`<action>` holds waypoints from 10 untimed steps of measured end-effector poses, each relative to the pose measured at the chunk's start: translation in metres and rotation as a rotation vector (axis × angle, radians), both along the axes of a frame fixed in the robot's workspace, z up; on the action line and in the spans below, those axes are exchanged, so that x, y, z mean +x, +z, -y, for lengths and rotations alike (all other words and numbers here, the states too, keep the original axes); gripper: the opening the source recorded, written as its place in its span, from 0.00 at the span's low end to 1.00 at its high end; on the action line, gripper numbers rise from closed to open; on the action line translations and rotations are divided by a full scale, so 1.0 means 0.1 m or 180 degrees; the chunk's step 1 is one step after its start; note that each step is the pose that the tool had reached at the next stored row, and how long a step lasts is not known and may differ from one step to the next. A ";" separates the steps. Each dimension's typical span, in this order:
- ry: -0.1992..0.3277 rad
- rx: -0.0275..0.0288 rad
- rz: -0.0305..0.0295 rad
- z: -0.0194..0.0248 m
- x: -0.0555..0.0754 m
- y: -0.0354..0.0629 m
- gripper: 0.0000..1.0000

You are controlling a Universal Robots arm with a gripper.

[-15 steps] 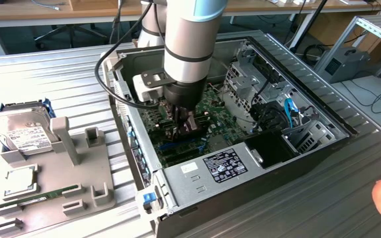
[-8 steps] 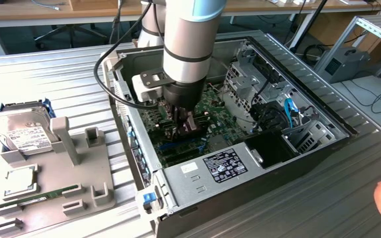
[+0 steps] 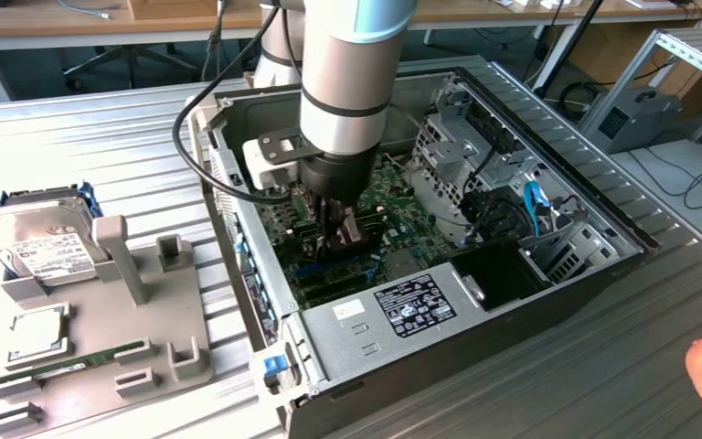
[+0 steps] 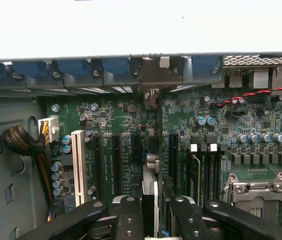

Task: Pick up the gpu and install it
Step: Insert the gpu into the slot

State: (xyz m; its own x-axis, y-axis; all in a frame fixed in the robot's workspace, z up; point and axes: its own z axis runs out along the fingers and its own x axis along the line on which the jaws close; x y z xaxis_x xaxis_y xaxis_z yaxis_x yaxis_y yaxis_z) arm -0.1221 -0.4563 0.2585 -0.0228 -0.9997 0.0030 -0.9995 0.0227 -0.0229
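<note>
So I've got the gripper [image 3: 336, 219] down inside the open PC case [image 3: 570, 197], pinching the gpu [image 4: 150, 192] edge-on between its fingers [image 4: 129, 217], right over the motherboard [image 3: 406, 197]. It's tight in there: the drive cage [image 3: 449, 151] sits to the exterior view's right and the case wall close on the left. The wrist view gives me the expansion slots [image 4: 116, 160] and rear bracket row [image 4: 106, 70] up close. The exterior view adds the grey parts holder [image 3: 107, 338] and hard drive [image 3: 40, 242] on the bench [image 3: 83, 146].

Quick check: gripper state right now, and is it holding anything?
Gripper: closed on the gpu, a dark card seen edge-on between the black fingers, held over the green motherboard inside the open computer case.
</note>
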 end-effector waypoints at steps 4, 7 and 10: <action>0.0000 0.0000 0.0000 0.000 0.00 -0.011 0.26; 0.0000 -0.0001 0.0000 0.000 0.00 -0.020 0.26; 0.0000 0.0000 0.0000 0.000 0.00 -0.023 0.26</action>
State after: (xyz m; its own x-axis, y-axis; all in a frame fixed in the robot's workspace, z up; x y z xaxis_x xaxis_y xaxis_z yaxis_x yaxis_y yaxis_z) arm -0.1220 -0.4563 0.2563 -0.0227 -0.9997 0.0029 -0.9995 0.0227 -0.0230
